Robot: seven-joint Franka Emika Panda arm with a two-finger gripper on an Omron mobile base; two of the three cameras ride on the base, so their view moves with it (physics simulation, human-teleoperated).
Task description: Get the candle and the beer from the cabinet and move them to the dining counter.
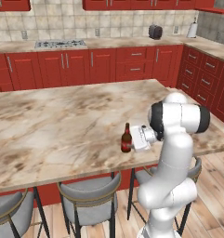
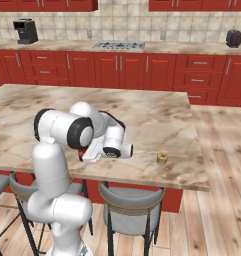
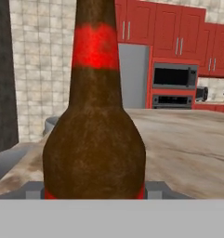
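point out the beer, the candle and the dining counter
beer (image 1: pixel 126 140), left base view, on its body.
candle (image 2: pixel 162 158), right base view, on its side.
dining counter (image 1: pixel 53 121), left base view, on the bare marbled top.

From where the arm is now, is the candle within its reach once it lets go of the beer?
Probably yes. The candle sits on the same dining counter, near the front edge and off to the arm's right, with bare top between. But the gripper is on the beer, so release comes first.

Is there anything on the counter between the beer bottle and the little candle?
In the right base view the robot's arm covers part of that stretch; the counter from the arm to the candle is bare. The beer stands upright.
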